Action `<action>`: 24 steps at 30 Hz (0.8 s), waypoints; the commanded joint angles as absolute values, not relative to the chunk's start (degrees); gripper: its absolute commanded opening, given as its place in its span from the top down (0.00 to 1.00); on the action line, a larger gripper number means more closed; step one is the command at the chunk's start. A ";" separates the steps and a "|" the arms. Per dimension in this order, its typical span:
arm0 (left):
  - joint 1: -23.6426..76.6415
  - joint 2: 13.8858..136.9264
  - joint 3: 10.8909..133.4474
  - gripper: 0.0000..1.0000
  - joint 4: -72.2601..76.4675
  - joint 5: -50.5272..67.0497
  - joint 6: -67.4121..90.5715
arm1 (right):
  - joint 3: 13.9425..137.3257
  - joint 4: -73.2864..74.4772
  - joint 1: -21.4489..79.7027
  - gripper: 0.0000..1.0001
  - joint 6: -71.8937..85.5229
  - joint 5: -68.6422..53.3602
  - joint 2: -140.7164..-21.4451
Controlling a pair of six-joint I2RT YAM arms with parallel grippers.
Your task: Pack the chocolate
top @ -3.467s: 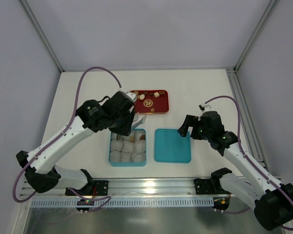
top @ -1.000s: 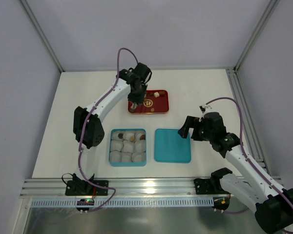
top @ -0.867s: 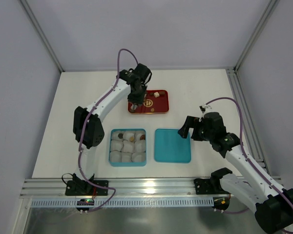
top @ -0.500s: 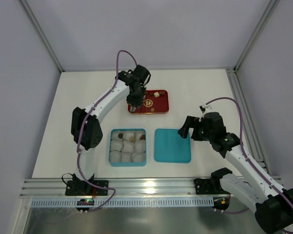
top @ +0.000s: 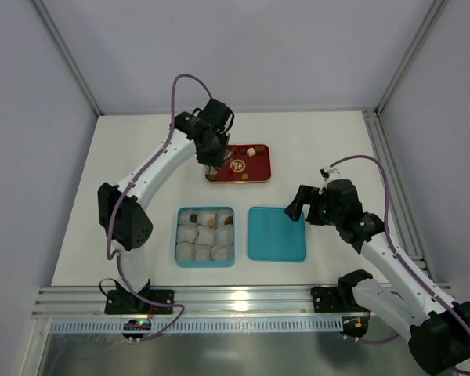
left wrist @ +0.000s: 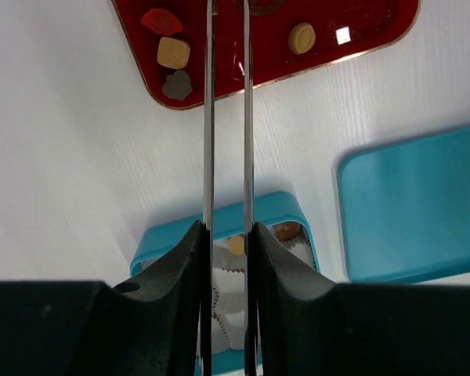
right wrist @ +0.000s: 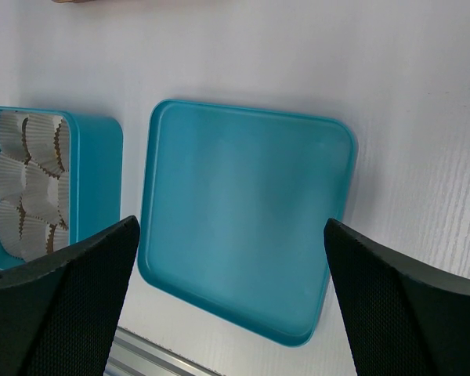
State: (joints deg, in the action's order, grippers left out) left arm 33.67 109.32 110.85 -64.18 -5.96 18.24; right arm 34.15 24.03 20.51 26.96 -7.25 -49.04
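Left gripper (top: 214, 167) over the red tray (left wrist: 368, 23) — chocolate (left wrist: 173, 52) lies either side of its narrowly parted fingers (left wrist: 207, 117), tips cropped, grip unclear; right gripper (right wrist: 231, 227) gapes wide.

Table (top: 133, 180) seen from above. A tray (top: 254, 174) holding scattered chocolate pieces (top: 251, 151) lies at the far middle. Nearer, a box (top: 178, 235) filled with paper cups (top: 194, 235), some holding chocolate pieces, sits just left of its lid (top: 276, 233).

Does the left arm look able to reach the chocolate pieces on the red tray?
Probably yes: the left gripper hangs over the red tray's left end, with nothing covering the chocolate pieces.
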 commanded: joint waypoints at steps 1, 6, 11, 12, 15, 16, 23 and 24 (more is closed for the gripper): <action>33.57 104.07 110.22 0.89 -64.16 -4.31 19.42 | 34.28 21.62 20.74 0.00 27.07 -7.56 -49.31; 33.57 97.74 106.01 0.90 -65.65 -3.96 20.39 | 34.10 21.01 20.74 0.00 27.16 -8.00 -49.66; 33.66 89.75 100.29 0.89 -67.06 -2.82 21.88 | 34.19 20.30 20.74 0.00 27.16 -8.26 -50.45; 33.66 86.87 98.46 0.89 -67.84 -2.55 22.41 | 34.19 20.13 20.74 0.00 27.07 -8.35 -50.71; 33.66 81.06 94.41 0.89 -69.25 -1.85 23.20 | 34.28 19.95 20.74 0.00 27.16 -8.44 -51.15; 33.66 79.56 93.35 0.89 -69.78 -1.50 23.46 | 34.28 19.78 20.74 0.00 27.16 -8.44 -51.33; 34.28 68.66 85.18 0.88 -74.61 -0.18 25.75 | 34.80 19.69 20.74 0.00 27.16 -8.61 -52.56; 34.36 67.60 84.30 0.88 -74.97 -0.18 26.19 | 34.89 19.69 20.83 0.00 27.25 -8.61 -52.65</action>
